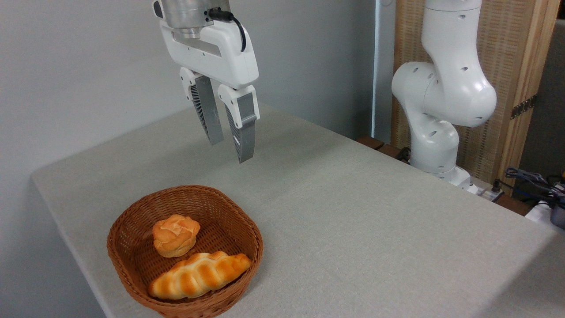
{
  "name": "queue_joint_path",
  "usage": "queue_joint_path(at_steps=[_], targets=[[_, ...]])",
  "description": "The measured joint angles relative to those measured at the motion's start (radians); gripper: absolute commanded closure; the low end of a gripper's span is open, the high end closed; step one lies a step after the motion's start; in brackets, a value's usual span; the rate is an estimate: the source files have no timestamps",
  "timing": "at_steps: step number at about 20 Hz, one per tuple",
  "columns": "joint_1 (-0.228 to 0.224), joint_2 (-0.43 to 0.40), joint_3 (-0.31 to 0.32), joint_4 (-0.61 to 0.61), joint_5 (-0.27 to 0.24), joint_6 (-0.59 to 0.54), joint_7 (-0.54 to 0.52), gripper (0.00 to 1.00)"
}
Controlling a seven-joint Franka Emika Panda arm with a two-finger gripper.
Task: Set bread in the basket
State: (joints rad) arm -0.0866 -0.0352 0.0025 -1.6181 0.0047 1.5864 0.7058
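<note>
Bread [199, 274] in basket [185, 192], well below empty gripper [228, 151].

the bread [199, 274] is golden-orange with paler cream grooves between its braids. the basket [132, 216] is reddish-brown wicker, tightly woven. the small bun [175, 235] beside the loaf is pale orange, browner at its base. the gripper [230, 152] has a glossy white body and grey ribbed fingers [244, 132]. the table [375, 229] is a light speckled grey.
</note>
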Motion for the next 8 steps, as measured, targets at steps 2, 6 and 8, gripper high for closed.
queue_joint_path(at_steps=[2, 6, 8], targets=[[0.007, 0.001, -0.009, 0.003, 0.0, -0.002, 0.0, 0.0], [0.008, 0.002, -0.011, 0.004, 0.0, -0.026, 0.0, 0.0], [0.008, 0.002, -0.011, 0.005, 0.0, -0.043, 0.0, 0.0]])
